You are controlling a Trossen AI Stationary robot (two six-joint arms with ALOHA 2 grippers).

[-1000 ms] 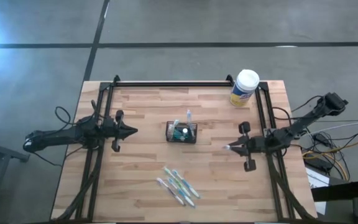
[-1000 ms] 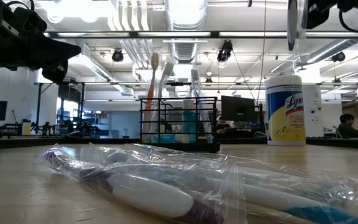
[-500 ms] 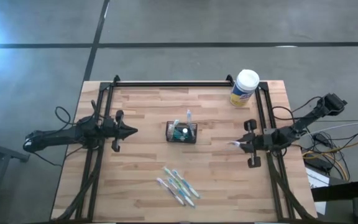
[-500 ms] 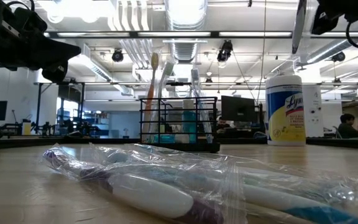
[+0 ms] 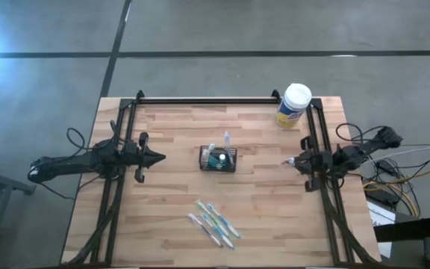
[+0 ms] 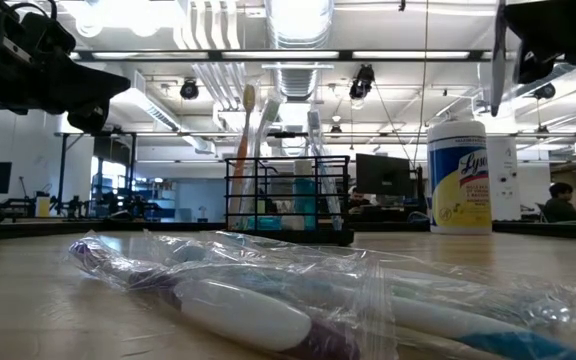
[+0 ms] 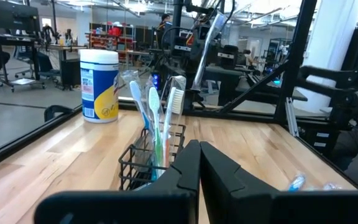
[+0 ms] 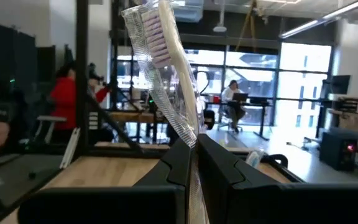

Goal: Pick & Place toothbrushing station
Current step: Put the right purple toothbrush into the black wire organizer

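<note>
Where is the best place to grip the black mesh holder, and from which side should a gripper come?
Probably the toothbrushing station is best taken by a short end wall, from above: its walls are low, and upright brushes fill its middle.

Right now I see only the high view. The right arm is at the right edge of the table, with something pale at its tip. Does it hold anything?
Observer: Yes. In the right wrist view, the right gripper has its jaws shut on a toothbrush in clear wrap, bristle end pointing away from the jaws.
Operator: And the left one, is it empty?
Observer: The left gripper has its jaws shut on nothing. It points toward the toothbrushing station.
Operator: How many brushes stand in that holder?
Observer: The left wrist view shows three standing brushes, heads up.
</note>
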